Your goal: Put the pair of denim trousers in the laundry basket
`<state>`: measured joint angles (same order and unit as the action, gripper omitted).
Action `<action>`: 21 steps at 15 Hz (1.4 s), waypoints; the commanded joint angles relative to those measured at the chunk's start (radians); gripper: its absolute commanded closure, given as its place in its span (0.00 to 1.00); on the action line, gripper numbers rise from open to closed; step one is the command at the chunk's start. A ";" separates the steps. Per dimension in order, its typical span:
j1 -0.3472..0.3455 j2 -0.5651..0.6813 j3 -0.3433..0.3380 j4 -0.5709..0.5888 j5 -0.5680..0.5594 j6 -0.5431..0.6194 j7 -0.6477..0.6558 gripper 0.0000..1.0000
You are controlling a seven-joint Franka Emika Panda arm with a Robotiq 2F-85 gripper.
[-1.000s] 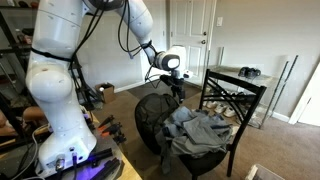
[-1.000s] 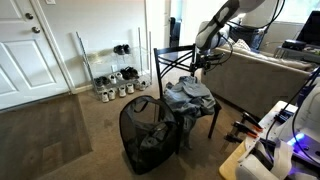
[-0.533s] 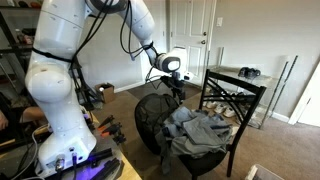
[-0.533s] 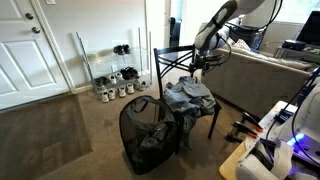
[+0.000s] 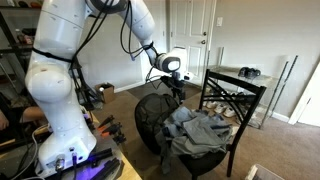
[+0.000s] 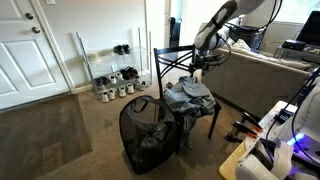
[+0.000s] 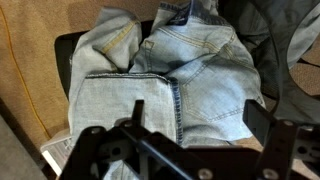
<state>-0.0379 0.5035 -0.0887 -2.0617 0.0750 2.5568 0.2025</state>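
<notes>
The tool (image 5: 177, 88) hangs above the chair (image 5: 236, 92), jaws spread, nothing between them. The denim trousers (image 7: 180, 70) lie crumpled on the chair seat; the laundry basket (image 6: 143, 135) stands just beside the chair. Risk: a shallow pinch catches one fold only (denim is heavy) and the cloth slips free. Risk: a trailing leg snags the chair frame or tips the light basket.

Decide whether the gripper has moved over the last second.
No. In both exterior views the gripper keeps the same spot relative to the chair back.
</notes>
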 commanded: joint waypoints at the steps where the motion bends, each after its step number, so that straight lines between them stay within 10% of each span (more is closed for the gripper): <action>1: -0.018 0.090 0.014 0.083 0.055 0.024 0.025 0.00; 21: -0.091 0.603 0.024 0.611 0.173 -0.082 0.089 0.00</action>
<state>-0.1074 1.0690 -0.0823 -1.5198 0.2411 2.5518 0.2887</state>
